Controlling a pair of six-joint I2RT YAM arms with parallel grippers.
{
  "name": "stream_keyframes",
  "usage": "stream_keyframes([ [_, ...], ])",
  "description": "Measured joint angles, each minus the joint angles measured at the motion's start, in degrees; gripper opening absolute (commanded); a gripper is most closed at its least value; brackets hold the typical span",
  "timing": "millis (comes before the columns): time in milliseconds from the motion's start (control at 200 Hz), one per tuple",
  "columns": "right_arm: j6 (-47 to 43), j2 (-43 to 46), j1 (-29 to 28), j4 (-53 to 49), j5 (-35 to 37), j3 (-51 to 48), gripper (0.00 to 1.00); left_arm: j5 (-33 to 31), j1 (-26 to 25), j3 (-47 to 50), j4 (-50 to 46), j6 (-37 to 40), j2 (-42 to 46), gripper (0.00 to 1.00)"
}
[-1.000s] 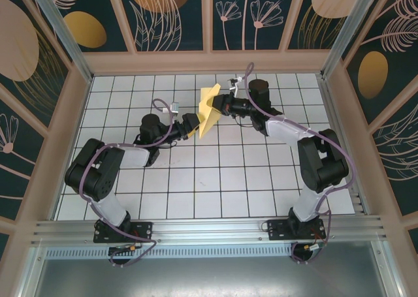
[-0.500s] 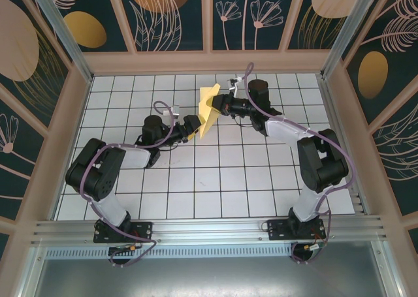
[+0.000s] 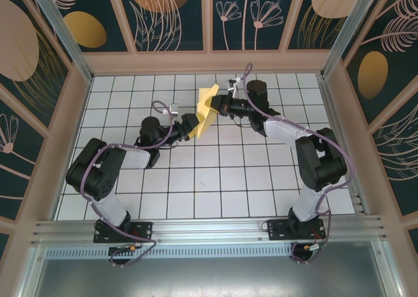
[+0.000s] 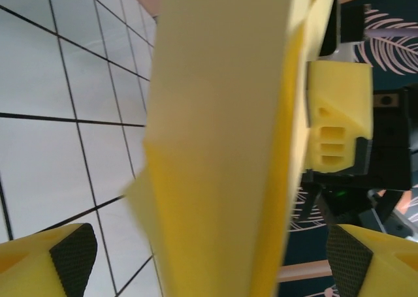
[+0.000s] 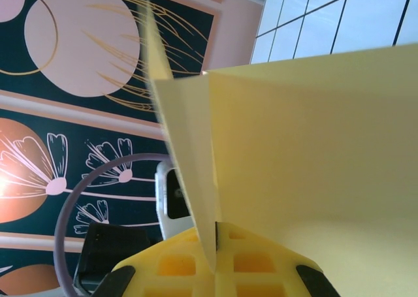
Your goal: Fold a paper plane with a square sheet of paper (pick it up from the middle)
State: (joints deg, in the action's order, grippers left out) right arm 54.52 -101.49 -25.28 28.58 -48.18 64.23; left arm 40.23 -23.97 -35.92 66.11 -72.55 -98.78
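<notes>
- The right gripper (image 5: 215, 261) is clamped tight, and a folded edge of the paper (image 5: 313, 153) is pinched in the seam between its yellow fingers.
- The left gripper (image 4: 209, 264) is spread wide. Its black pads (image 4: 72, 258) are set well apart on either side of the paper's lower part, and no contact is seen.
- The paper is held up off the table (image 3: 228, 179), between the two grippers, above the far middle tiles.
- Creases are seen in it: layers stand on edge, and one flap tapers to a point.
- From above, the right gripper is found just right of the paper, the left one just below and left.
</notes>
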Motion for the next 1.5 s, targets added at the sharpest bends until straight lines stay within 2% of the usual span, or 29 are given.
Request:
stream_keyframes([
  [480,-0.1,-1.7,-0.7,-1.2,-1.4,-0.4,0.05,-0.2,0.0,-0.1,2.1,0.3,0.0,0.45],
  [610,-0.2,-1.7,-0.7,-2.4,-1.7,-0.4,0.05,-0.2,0.0,-0.2,1.9,0.5,0.0,0.37],
  [781,-0.5,-1.7,-0.7,-2.9,-2.5,-0.4,0.06,-0.3,0.0,-0.2,1.4,1.0,0.0,0.22],
  [906,-1.5,-1.7,-0.7,-4.3,-2.4,-0.4,0.14,-0.3,0.0,-0.3,0.7,1.8,0.0,0.13],
  [1071,-5.7,-1.3,-0.5,-11.8,1.4,-0.1,0.37,-0.7,0.0,-0.3,-2.4,3.9,0.2,0.11],
  [1171,-8.7,0.6,0.5,-17.6,6.2,-0.1,0.50,-2.3,0.0,-0.5,-8.3,7.6,1.9,0.11],
  [1306,-12.3,5.9,2.7,-24.0,15.4,-0.3,0.62,-8.3,-0.1,-3.1,-23.6,17.0,6.2,0.11],
  [1401,-14.3,10.2,3.7,-26.3,21.9,-1.7,0.68,-16.8,-0.2,-6.9,-37.1,25.0,9.5,0.11],
  [1501,-15.4,13.3,3.8,-27.6,28.2,-3.8,0.70,-28.5,-0.8,-11.3,-50.4,32.6,12.4,0.11],
])
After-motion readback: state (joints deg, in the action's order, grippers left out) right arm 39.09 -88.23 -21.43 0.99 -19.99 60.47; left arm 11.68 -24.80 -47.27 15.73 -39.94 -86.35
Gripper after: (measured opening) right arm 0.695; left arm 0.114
